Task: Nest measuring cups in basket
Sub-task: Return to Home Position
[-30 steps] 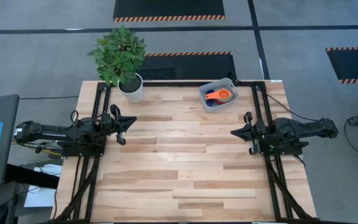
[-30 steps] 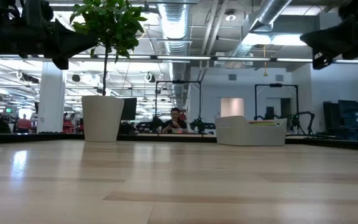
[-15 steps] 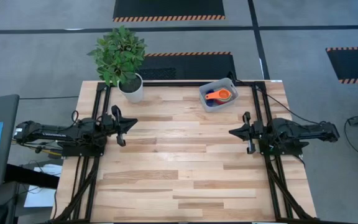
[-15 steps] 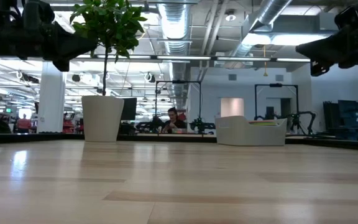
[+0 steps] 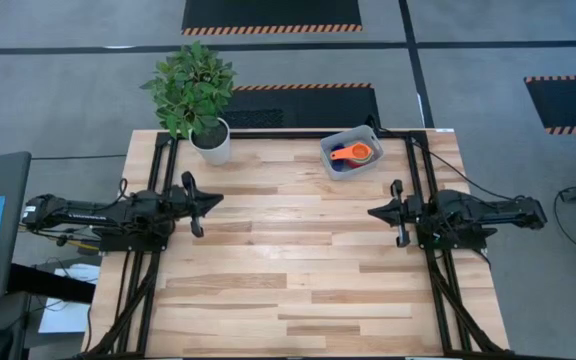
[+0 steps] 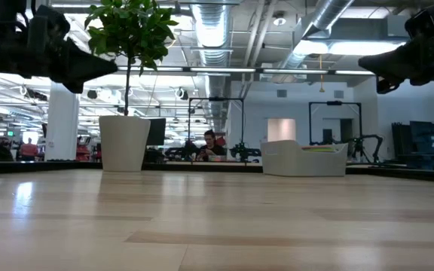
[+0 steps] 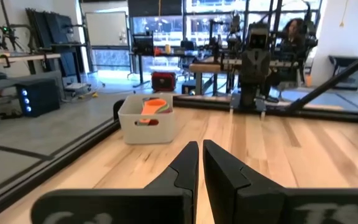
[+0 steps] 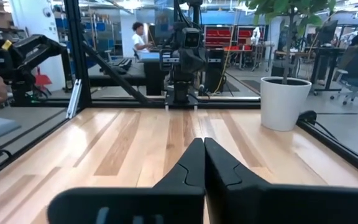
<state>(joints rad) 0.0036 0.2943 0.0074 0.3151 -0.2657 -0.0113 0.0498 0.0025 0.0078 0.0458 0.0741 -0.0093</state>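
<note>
Overhead, ducts (image 6: 211, 28); below, plank table (image 5: 288, 262), basket (image 7: 146, 132)

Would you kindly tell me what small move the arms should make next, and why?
Probably settle both arms into their rest pose: the orange measuring cup sits in the basket at the far edge, and the left claw and right claw are shut, holding nothing, at opposite sides of the table.

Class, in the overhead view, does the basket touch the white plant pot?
No: the basket sits well apart from the white plant pot.
</note>
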